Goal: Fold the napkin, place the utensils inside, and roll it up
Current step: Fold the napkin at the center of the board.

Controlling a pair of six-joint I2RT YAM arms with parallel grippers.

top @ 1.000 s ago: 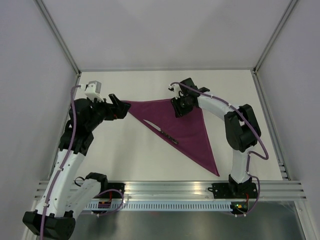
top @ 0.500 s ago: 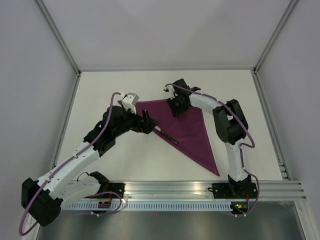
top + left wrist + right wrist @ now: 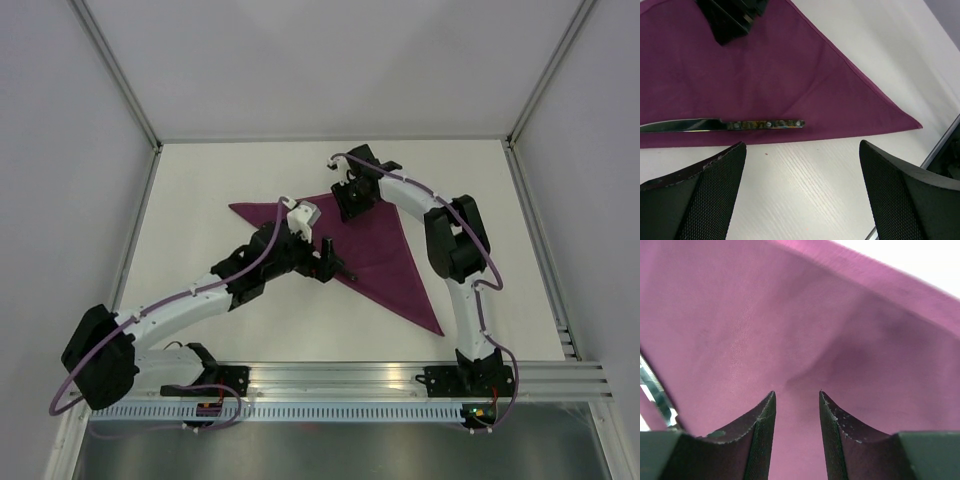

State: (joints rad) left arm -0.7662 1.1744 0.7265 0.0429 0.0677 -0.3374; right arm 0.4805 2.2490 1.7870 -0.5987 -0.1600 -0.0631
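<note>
— Left wrist view first: how does the left gripper (image 3: 801, 147) stand?

— Its fingers (image 3: 705, 192) are spread wide. Between them there is only bare table (image 3: 805, 185) and the long edge of the napkin (image 3: 790, 75).

— And the knife?

— The knife (image 3: 725, 124) lies flat on the napkin, just inside that long edge and parallel to it. Its dark handle points toward the cloth's sharp tip and its blade points the other way.

— What about the right gripper (image 3: 796, 395)?

— Its fingers are part-way apart with the tips down on the napkin. Purple cloth shows in the gap, and a soft crease runs up from it. They grip nothing.

— From above, where is the napkin?

— It is folded into a triangle around the middle of the table, nearer the far edge. The right gripper sits at its far corner. One corner points toward the left edge, and the long tip reaches toward the near right corner. The left arm (image 3: 190, 300) stretches in from the near left corner to the triangle's near-left side, where it hides most of the knife in that view.
</note>
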